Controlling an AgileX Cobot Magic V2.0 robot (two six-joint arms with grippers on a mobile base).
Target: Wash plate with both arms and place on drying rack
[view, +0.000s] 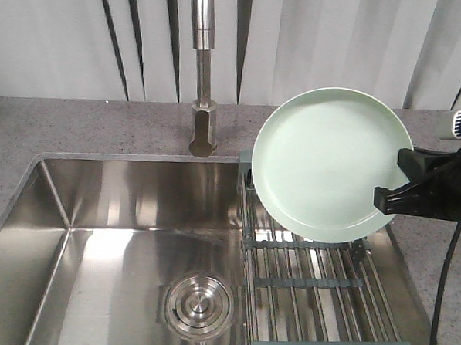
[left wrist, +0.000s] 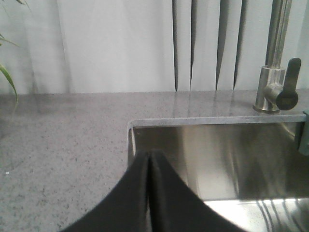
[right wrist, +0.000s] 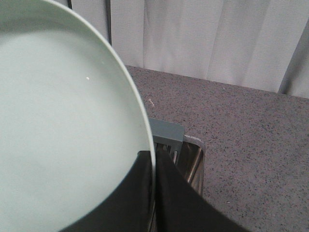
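My right fingers [view: 395, 200] gripped the round, pale mint-green plate [view: 324, 162] by its rim, tilted over the steel-rod drying rack [view: 310, 281]; my left fingers [left wrist: 130, 198] were closed, empty.

The plate [view: 328, 162] is pale mint green, smooth and matt, with only a faint sheen. The sink [view: 118, 244] is brushed stainless steel, bright and reflective. Its drain strainer [view: 199, 302] is shiny steel with ringed grooves. The tap [view: 204, 63] is satin metal. The bench [view: 86, 122] looks like grey speckled stone, fine-grained and dull. The drying rack [view: 316, 301] has glossy steel rods and matt grey-green bars that look like plastic. The right hand [right wrist: 154, 159] and the left hand [left wrist: 148, 159] are matt black. The backdrop is pale cloth [view: 60, 32] in soft folds.
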